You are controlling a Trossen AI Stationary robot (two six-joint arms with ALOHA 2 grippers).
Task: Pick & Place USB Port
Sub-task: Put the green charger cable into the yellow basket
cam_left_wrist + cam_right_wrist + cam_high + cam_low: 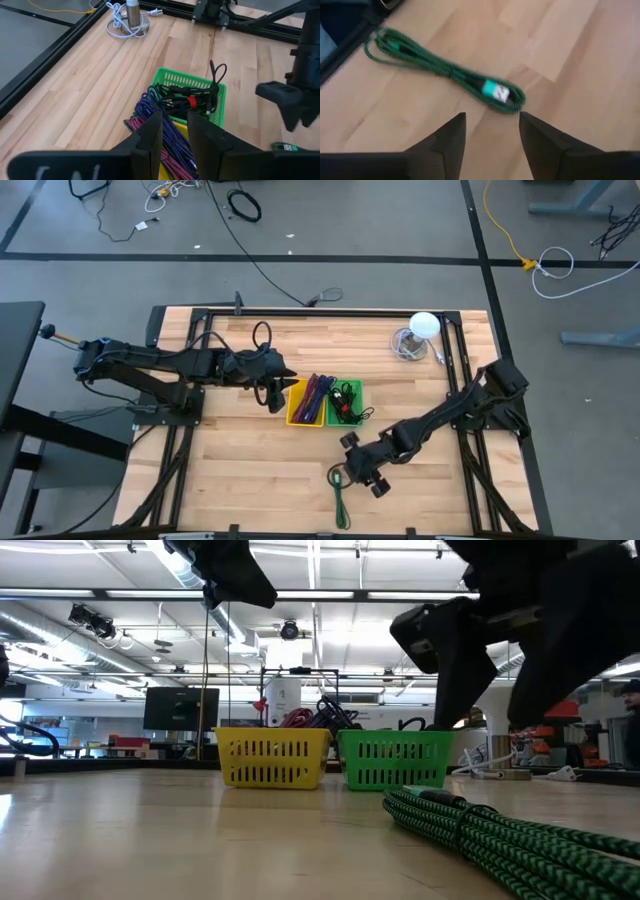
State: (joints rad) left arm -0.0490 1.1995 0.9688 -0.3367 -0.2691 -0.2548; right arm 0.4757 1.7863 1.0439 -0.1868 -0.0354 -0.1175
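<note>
Green cable coiled on the table, lower centre of the high view, just below the right gripper. In the right wrist view the same cable across the upper half, the right gripper above it with fingers partly open, nothing between them. Left gripper above the yellow basket at centre frame, fingers narrowly parted, empty. Green basket touching the yellow one on its right, both full of cables.
</note>
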